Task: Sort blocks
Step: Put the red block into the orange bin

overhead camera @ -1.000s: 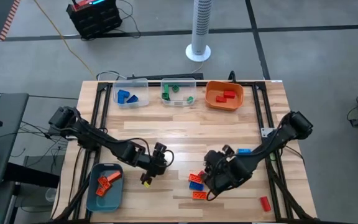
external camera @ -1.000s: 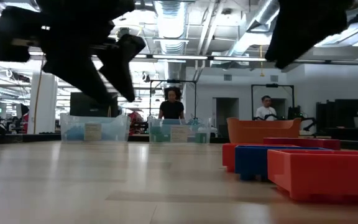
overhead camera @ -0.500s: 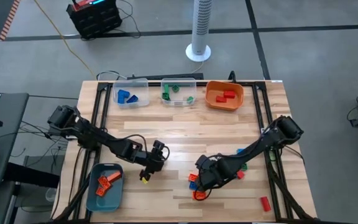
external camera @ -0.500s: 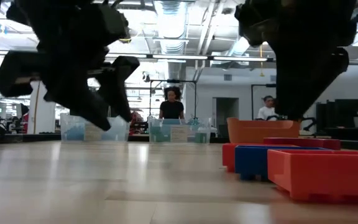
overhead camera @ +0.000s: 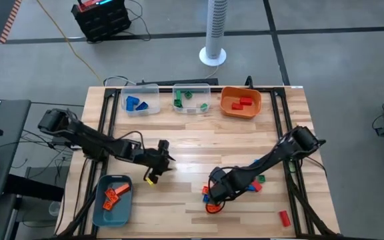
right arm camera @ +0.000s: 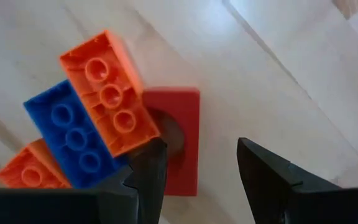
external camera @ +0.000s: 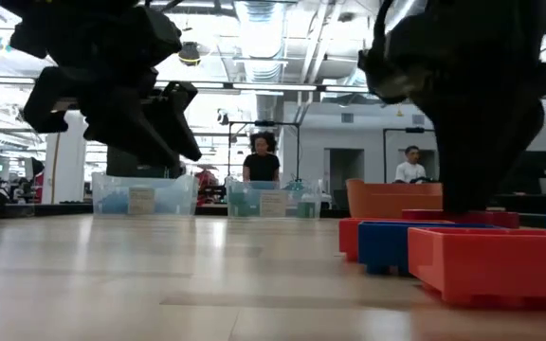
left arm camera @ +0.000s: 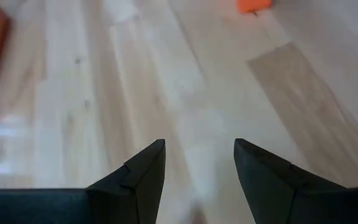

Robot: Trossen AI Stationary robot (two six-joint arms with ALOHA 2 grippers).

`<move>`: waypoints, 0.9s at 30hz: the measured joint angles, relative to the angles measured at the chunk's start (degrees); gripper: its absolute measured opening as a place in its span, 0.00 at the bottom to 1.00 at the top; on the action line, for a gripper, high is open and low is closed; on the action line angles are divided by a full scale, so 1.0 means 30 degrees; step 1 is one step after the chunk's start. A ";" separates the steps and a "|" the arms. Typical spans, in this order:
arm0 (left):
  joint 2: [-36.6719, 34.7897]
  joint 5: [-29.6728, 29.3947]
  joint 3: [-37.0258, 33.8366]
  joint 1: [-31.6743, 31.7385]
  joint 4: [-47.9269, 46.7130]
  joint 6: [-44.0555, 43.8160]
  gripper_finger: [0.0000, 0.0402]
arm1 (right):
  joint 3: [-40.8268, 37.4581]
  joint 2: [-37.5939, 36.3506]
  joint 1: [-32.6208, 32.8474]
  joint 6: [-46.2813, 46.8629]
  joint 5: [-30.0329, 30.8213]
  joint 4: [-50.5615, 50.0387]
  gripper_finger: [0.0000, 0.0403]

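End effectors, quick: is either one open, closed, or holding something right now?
Left end effector: open, holding nothing, above bare table.
Right end effector: open, holding nothing, over the small red plastic brick.

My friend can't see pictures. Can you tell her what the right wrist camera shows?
Open right gripper jaws hang over a red brick on the wooden table. Beside it lie an upside-down orange brick, a blue brick and another orange one.

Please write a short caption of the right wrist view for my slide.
Open right end effector above a red block touching an orange block and a blue block.
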 joint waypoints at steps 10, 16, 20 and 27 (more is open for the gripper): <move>-0.1533 -0.0017 -0.1241 0.0770 0.0333 -0.0107 0.46 | 0.0050 0.0895 -0.0311 -0.0646 -0.0123 -0.0162 0.43; -0.1537 -0.0058 -0.1248 0.1002 -0.0148 -0.0052 0.46 | 0.0043 0.0786 -0.0938 -0.1276 -0.0115 -0.0331 0.29; -0.1537 -0.0058 -0.1248 0.0996 -0.0184 0.0025 0.46 | 0.0043 0.0786 -0.1261 -0.1938 -0.0108 -0.0819 0.21; -0.1529 -0.0303 -0.1248 0.0996 -0.0570 0.0017 0.46 | 0.0043 0.0657 -0.1999 -0.3319 -0.0015 -0.2622 0.12</move>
